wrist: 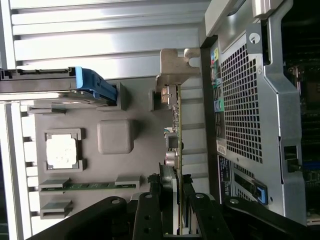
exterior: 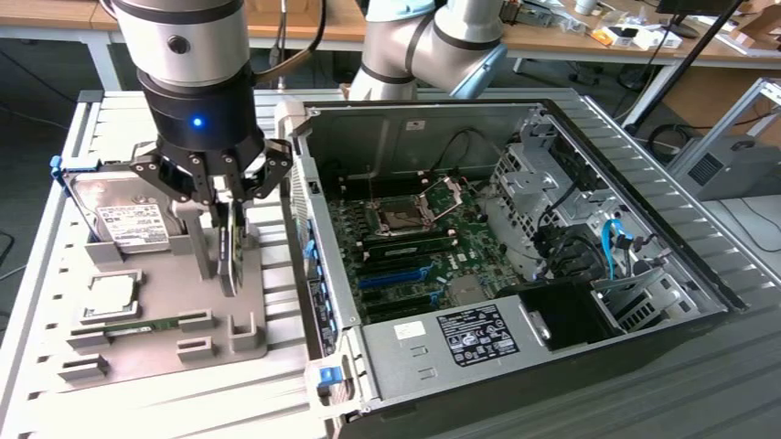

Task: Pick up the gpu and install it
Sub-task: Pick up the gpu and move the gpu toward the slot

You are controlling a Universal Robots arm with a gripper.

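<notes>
The gpu (exterior: 229, 261) is a thin card seen edge-on, standing upright over the grey tray (exterior: 159, 274) on the exterior view's left. My gripper (exterior: 229, 219) comes down on it from above, and its black fingers (exterior: 196, 183) press the card from both sides. In the wrist view the gpu (wrist: 176, 125) runs as a narrow green-brown strip with its silver end bracket (wrist: 175, 67) at the far end, and my gripper (wrist: 172, 215) is shut on its near end. I cannot tell whether the card's lower edge touches the tray. The open computer case (exterior: 513, 137) stands just beside it.
On the tray lie a silver hard drive (exterior: 123, 215), a processor chip (exterior: 110, 293) and a green RAM stick (exterior: 128, 326). The case's motherboard (exterior: 403, 265) has blue slots. The case's perforated rear wall (wrist: 240, 100) is close to the card.
</notes>
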